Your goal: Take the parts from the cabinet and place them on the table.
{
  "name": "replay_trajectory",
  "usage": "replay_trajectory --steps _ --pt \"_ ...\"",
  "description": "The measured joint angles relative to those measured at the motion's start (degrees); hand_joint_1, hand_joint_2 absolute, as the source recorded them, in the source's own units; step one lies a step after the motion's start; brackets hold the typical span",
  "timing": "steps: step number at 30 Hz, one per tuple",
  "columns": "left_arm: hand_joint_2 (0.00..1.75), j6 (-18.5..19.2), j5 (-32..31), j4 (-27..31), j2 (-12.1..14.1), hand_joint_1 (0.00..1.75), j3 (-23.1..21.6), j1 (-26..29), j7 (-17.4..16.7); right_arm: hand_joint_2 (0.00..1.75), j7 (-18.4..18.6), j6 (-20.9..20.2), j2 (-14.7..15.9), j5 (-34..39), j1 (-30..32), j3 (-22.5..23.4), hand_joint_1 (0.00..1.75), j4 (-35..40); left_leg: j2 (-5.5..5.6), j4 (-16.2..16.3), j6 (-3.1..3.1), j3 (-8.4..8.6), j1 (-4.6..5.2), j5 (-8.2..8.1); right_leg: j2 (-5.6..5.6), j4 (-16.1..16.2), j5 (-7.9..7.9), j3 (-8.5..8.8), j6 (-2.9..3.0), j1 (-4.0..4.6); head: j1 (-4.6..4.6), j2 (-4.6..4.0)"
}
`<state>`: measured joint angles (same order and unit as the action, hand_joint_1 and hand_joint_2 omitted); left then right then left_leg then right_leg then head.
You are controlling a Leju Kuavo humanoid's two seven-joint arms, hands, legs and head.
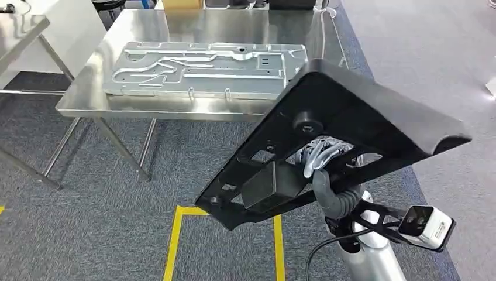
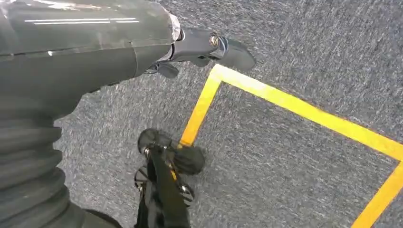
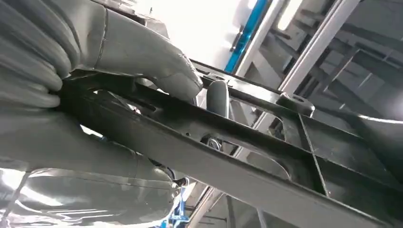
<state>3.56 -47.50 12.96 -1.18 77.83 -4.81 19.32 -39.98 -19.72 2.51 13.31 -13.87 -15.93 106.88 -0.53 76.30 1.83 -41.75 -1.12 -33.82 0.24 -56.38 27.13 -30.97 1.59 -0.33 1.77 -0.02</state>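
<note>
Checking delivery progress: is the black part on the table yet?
No. The right hand holds the black part tilted in the air, short of the table.

Grey carpet is running under me; yellow tape lines are crossing it. Steel table is gleaming ahead.

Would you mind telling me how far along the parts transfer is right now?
Done: a silver metal panel already lies flat on the steel table. In hand: the right hand grips a black plastic part, raised short of the table. Left: setting it down there. The left hand hangs over the carpet.
</note>
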Motion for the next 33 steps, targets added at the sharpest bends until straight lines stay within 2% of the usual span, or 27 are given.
replay_trajectory --steps 1,2,4,5,6,9,10,11,12,14,15,16,17,18,19,20,21,22,23,25,27,28,29,30,31,32,33 --pt "1.75 0.0 0.0 0.0 0.0 0.00 0.0 0.1 0.0 1.75 0.0 0.0 0.0 0.0 0.0 0.0 1.75 -0.1 0.00 -0.3 -0.07 -0.64 0.00 1.50 0.21 0.0 0.44 0.57 -0.07 0.06 0.00 0.00" --pt "1.75 0.0 0.0 0.0 0.0 0.00 0.0 0.1 0.0 1.75 0.0 -0.2 0.0 0.0 0.0 0.0 1.75 -0.1 0.00 -3.2 -0.22 0.19 0.00 4.10 0.42 -0.1 0.94 1.26 -0.16 0.08 0.00 0.00" --pt "1.75 0.0 0.0 0.0 0.0 0.00 0.0 0.1 0.1 1.75 0.0 -0.3 0.0 0.0 0.0 0.0 1.75 -0.1 0.08 -13.5 -0.78 4.27 0.05 10.76 0.55 -0.1 2.19 3.08 -0.44 0.14 0.00 0.00" --pt "1.75 0.0 0.0 0.0 0.2 0.00 0.0 0.3 0.1 1.75 0.0 -0.4 0.0 0.0 0.0 0.0 1.75 -0.1 0.25 -16.5 -1.22 5.64 0.19 11.36 0.51 0.0 2.75 3.44 -0.65 0.06 -0.04 0.00" --pt "1.75 0.0 0.0 0.0 0.2 0.00 0.0 0.2 0.1 1.75 0.0 -0.5 0.0 0.1 -0.1 0.1 1.75 -0.1 0.25 -18.1 -1.38 6.60 0.59 10.33 0.85 -0.2 3.17 3.42 -1.18 0.42 0.00 0.00" --pt "1.75 0.0 0.0 0.0 0.2 0.00 0.0 0.1 0.2 1.75 0.1 -0.7 0.0 0.1 -0.1 0.1 1.75 -0.1 0.22 -18.5 -2.59 6.80 0.64 9.44 0.78 -0.1 2.77 3.92 -2.15 0.33 -0.02 0.00" --pt "1.75 0.0 0.0 0.0 0.1 0.00 0.0 0.0 0.2 1.75 0.1 -0.7 0.0 0.1 -0.1 0.1 1.75 0.0 0.40 -19.0 -2.89 7.89 0.27 9.34 0.75 -1.7 2.68 3.40 -2.40 0.30 0.00 0.00" --pt "1.75 0.0 0.0 0.0 0.1 0.00 0.0 0.0 0.2 1.75 0.1 -0.7 0.0 0.1 -0.1 0.1 1.75 0.0 0.34 -19.4 -3.34 8.77 0.29 8.97 0.51 -4.8 2.07 1.90 -2.64 0.12 -0.02 0.00" --pt "1.75 0.0 0.0 0.0 0.1 0.00 0.0 0.0 0.2 1.75 0.0 -0.7 0.0 0.1 -0.3 0.1 1.75 0.0 0.33 -19.6 -3.63 9.38 0.27 8.53 0.39 -8.9 2.55 -0.86 -2.86 0.08 -0.02 0.00" --pt "1.75 0.0 -0.1 0.0 0.1 0.00 0.0 0.0 0.2 1.75 0.0 -0.4 0.0 0.1 0.0 0.1 1.75 0.0 0.38 -19.6 -3.73 10.41 0.28 7.50 0.34 -16.3 5.84 -6.95 -3.31 -0.14 0.00 0.00" --pt "1.75 0.0 -0.1 0.0 0.1 0.00 0.0 0.1 0.2 1.75 0.0 -0.4 0.0 0.1 0.1 0.1 1.75 -0.1 0.42 -19.6 -3.71 11.11 0.28 6.89 0.32 -18.2 7.71 -9.27 -3.48 -0.20 -0.02 0.00" --pt "1.75 0.0 -0.1 0.0 0.1 0.00 0.0 0.1 0.2 1.75 0.0 -0.4 0.0 0.1 0.1 0.1 1.75 -0.1 0.48 -19.6 -3.65 11.93 0.28 6.25 0.27 -18.1 8.34 -10.58 -3.53 -0.26 -0.02 0.00" --pt "1.75 0.0 -0.1 0.0 0.1 0.00 0.0 0.1 0.2 1.75 0.0 -0.3 0.0 0.1 0.1 0.1 1.75 -0.1 0.54 -19.6 -3.54 12.91 0.28 5.56 0.15 -16.2 7.70 -10.80 -3.47 -0.31 -0.02 0.00" --pt "1.75 0.0 -0.1 0.0 0.1 0.00 0.0 0.1 0.2 1.75 0.0 -0.2 0.0 0.1 0.2 0.1 1.75 -0.1 0.57 -19.6 -3.38 14.05 0.28 4.75 0.03 -12.5 5.39 -10.18 -3.42 -0.35 -0.02 0.00" --pt "1.75 0.0 0.0 0.0 0.1 0.00 0.0 0.1 0.2 1.75 0.0 -0.1 0.0 0.1 0.2 0.1 1.75 -0.1 0.57 -19.6 -3.21 15.21 0.30 3.89 -0.04 -7.9 1.49 -9.12 -3.11 -0.31 -0.02 0.00" --pt "1.75 0.0 0.0 0.0 0.1 0.00 0.0 0.2 0.3 1.75 0.0 0.0 0.0 0.1 0.3 0.1 1.75 -0.1 0.56 -19.8 -3.04 15.61 0.31 3.14 -0.38 -3.6 -3.87 -8.41 -2.55 -0.14 -0.04 0.00" --pt "1.75 0.0 0.0 0.0 0.0 0.00 0.0 0.1 0.2 1.75 0.0 0.0 0.0 0.1 0.5 0.2 1.75 -0.1 0.52 -19.3 -2.72 16.63 0.50 2.38 -0.49 -1.6 -7.59 -8.73 -2.14 0.35 -0.02 0.00" --pt "1.75 0.0 0.0 0.0 0.1 0.00 0.1 0.0 0.3 1.75 0.1 0.0 0.0 0.0 0.7 0.2 1.75 0.0 0.65 -19.9 -2.26 16.32 0.51 1.89 -0.35 -1.9 -6.38 -8.50 -1.87 0.45 -0.07 0.00" --pt "1.75 0.0 0.0 0.0 0.1 0.00 0.1 0.0 0.4 1.75 0.1 -0.1 0.0 0.0 0.7 0.2 1.75 0.2 0.56 -20.4 -1.86 17.35 0.44 1.86 -0.15 -1.7 -6.40 -8.24 -1.44 0.56 -0.04 0.00" --pt "1.75 0.0 0.0 0.0 0.1 0.00 0.1 -0.2 0.5 1.75 0.0 -0.2 0.0 0.0 0.6 0.3 1.75 0.4 0.54 -18.5 -0.89 17.14 0.47 3.10 0.14 -1.2 -5.73 -6.87 -0.59 0.35 -0.02 0.00" --pt "1.75 0.1 0.0 0.0 0.1 0.00 0.1 -0.5 0.6 1.75 0.0 -0.3 0.0 0.0 0.7 0.3 1.75 0.6 0.58 -10.5 -0.65 12.69 0.27 4.61 0.07 -0.5 -4.81 -5.32 0.03 0.11 -0.02 0.00" --pt "1.75 0.1 0.1 0.0 0.1 0.00 0.1 -0.5 0.7 1.75 0.0 -0.3 0.0 0.0 0.7 0.3 1.75 0.6 0.58 -6.2 -0.38 9.76 0.21 3.65 0.07 -0.5 -4.22 -4.73 0.20 0.10 -0.02 0.00" --pt "1.75 0.1 0.1 0.0 0.1 0.00 0.1 -0.4 0.7 1.75 0.0 -0.4 0.0 0.0 0.8 0.3 1.75 0.6 0.58 -2.8 -0.34 7.02 0.21 0.69 0.14 -0.5 -3.52 -4.03 0.26 0.12 -0.02 0.00" --pt "1.75 0.1 0.1 0.0 0.2 0.00 0.1 -0.2 0.7 1.75 0.0 -0.4 0.0 0.0 0.9 0.3 1.75 0.6 0.58 -1.0 -0.43 5.03 0.21 -2.49 0.28 -0.5 -2.88 -3.27 0.30 0.14 -0.02 0.00" --pt "1.75 0.1 0.1 0.0 0.2 0.00 0.1 0.0 0.7 1.75 0.0 -0.4 0.0 0.0 0.9 0.3 1.75 0.6 0.57 -0.9 -0.63 3.58 0.21 -5.12 0.51 -0.5 -2.10 -2.24 0.27 0.14 -0.02 0.00" --pt "1.75 0.1 0.1 0.0 0.2 0.00 0.1 0.1 0.7 1.75 0.0 -0.5 0.0 0.0 0.9 0.3 1.75 0.6 0.57 -2.5 -0.58 3.27 0.21 -5.40 0.60 -0.5 -1.44 -1.31 0.22 0.15 -0.02 0.00" --pt "1.75 0.1 0.1 0.0 0.2 0.00 0.1 0.1 0.8 1.75 0.0 -0.5 0.0 0.0 0.9 0.3 1.75 0.6 0.57 -5.7 -0.61 3.59 0.22 -3.75 0.67 -0.5 -0.64 -0.21 0.11 0.16 -0.02 0.00"
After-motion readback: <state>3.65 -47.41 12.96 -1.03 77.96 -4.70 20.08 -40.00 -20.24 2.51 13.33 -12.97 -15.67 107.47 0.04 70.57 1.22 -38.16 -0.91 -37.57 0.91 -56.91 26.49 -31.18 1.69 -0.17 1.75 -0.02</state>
